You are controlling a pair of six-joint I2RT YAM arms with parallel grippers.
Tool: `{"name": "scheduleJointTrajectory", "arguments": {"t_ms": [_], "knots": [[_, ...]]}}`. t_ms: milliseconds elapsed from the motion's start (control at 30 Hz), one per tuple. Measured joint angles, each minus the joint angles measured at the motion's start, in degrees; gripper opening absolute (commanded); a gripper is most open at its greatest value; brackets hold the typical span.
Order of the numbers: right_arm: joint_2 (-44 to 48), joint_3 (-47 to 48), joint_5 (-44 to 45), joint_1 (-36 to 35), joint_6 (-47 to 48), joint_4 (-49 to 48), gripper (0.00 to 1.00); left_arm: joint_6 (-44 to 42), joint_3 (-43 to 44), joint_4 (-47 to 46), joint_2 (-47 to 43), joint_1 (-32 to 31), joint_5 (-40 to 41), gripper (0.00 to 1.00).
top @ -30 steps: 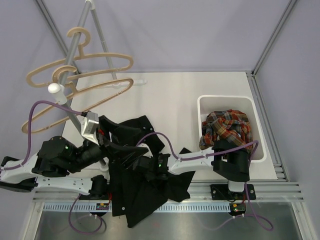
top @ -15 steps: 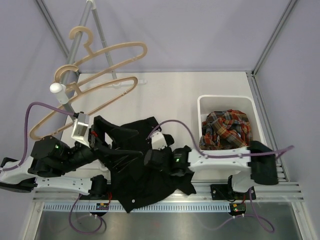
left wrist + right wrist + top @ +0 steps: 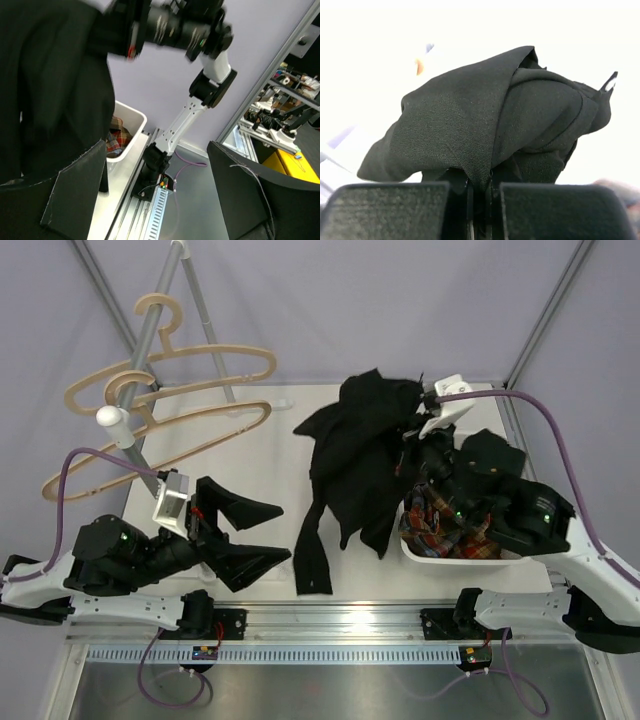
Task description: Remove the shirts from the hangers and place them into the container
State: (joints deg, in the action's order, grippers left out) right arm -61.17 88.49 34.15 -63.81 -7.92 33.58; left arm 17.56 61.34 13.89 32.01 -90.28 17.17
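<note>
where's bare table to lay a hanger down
Bare table lies between the hangers and the hanging black shirt, and along the near edge. Crowded at the basket, with the plaid shirt in it.

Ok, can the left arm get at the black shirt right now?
Probably yes. The left end effector is open and empty, and the black shirt, pinched in the right end effector, hangs with its lowest tail near it; only bare table lies between them.

No readable text, label, brand, number or sign shows in any view; any markings on the arms are too small to make out.
</note>
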Motion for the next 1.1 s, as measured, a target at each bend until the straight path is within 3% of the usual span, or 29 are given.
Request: {"name": "scheduleJointTrajectory", "arguments": {"t_ms": [200,533,633,1100], "knots": [[0.81,10.64,2.49,0.85,22.56,-10.47,0.00,0.44,-0.20,0.63,3.48,0.00,0.02,0.86],[-3.39,35.78,1.86,0.96,50.18,-24.37,0.00,1.33,-3.58,0.59,6.54,0.00,-0.31,0.86],[-4.94,41.20,2.45,0.98,53.75,-26.12,0.00,1.53,-3.74,0.61,6.75,0.00,-0.52,0.86],[0.33,31.01,4.94,0.98,56.24,-27.74,0.00,2.10,-3.76,0.59,6.75,0.00,-1.01,0.86]]}}
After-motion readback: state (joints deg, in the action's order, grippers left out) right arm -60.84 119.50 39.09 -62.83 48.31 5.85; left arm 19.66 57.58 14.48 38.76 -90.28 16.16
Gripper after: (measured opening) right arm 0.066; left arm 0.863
